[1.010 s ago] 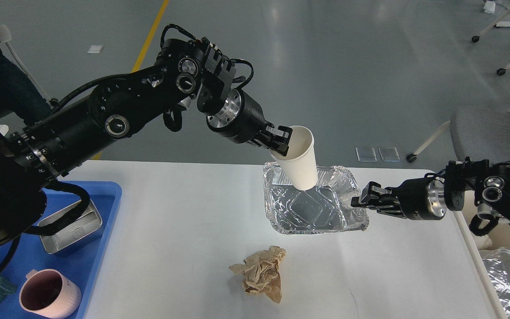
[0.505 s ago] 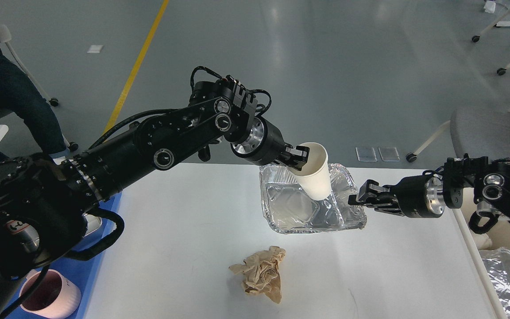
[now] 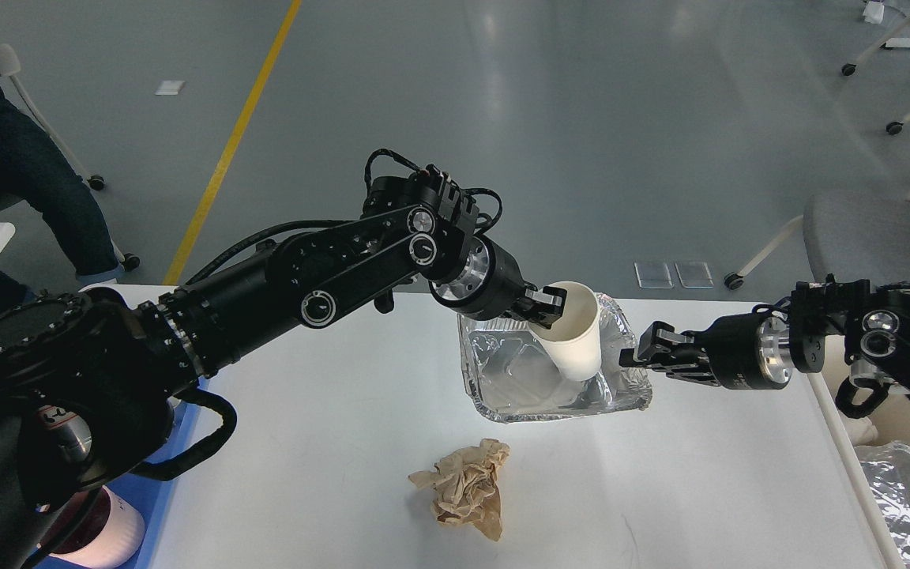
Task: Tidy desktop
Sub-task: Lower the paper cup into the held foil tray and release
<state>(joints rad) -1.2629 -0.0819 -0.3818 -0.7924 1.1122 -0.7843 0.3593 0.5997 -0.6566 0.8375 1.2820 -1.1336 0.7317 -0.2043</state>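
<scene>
Pink mug [image 3: 103, 531] sits at the far left edge, mostly hidden behind the left arm, well apart from both grippers. Left gripper [image 3: 547, 307] is clamped on the rim of a white paper cup [image 3: 576, 329], cup tilted, its base down inside the foil tray [image 3: 502, 371] directly under the gripper. Crumpled brown paper [image 3: 467, 489] lies below and left of that gripper, clear of the tray. Right gripper [image 3: 635, 357] is at the tray's right rim; grip state unclear. The brown paper rests on the white desktop [image 3: 329, 442], under both grippers.
</scene>
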